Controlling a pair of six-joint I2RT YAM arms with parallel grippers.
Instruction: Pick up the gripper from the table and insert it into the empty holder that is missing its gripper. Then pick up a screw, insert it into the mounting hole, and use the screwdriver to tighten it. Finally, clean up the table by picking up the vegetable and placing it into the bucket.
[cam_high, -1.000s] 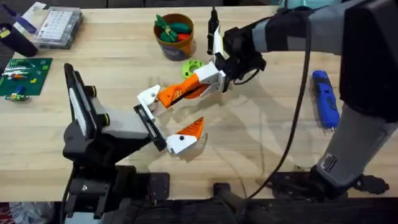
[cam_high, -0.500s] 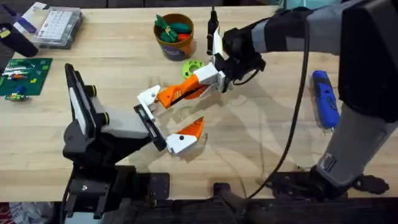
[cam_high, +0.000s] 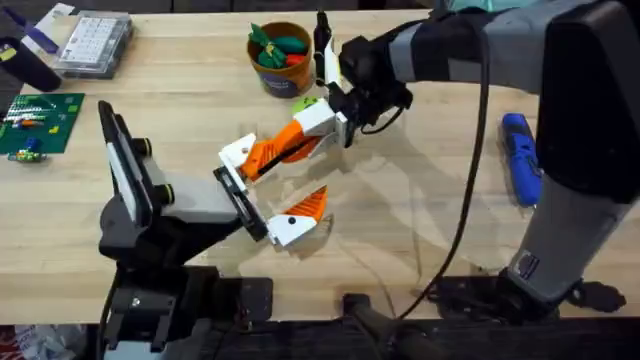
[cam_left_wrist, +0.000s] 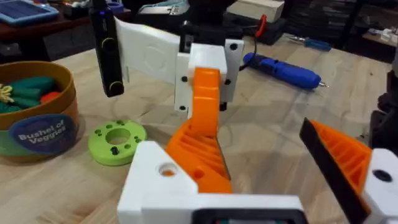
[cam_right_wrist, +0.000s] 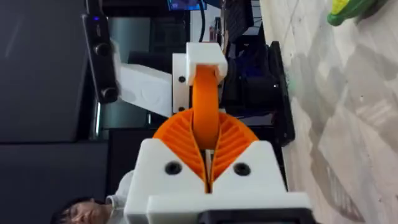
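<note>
Here you had the right fingers (cam_high: 322, 128) clenched on the gripper (cam_high: 270, 150), its orange end against the holder (cam_high: 237, 200) above the tabletop (cam_high: 420, 210), presumably for insertion, the left fingers (cam_high: 262, 200) spread apart.

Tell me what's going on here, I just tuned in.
The right gripper is shut on the gripper, the orange ribbed finger, and holds it at the black plate of the holder. It does not look seated yet. The screwdriver lies on the table by the right arm, and the vegetable sits beside the bucket, not in it.
</note>
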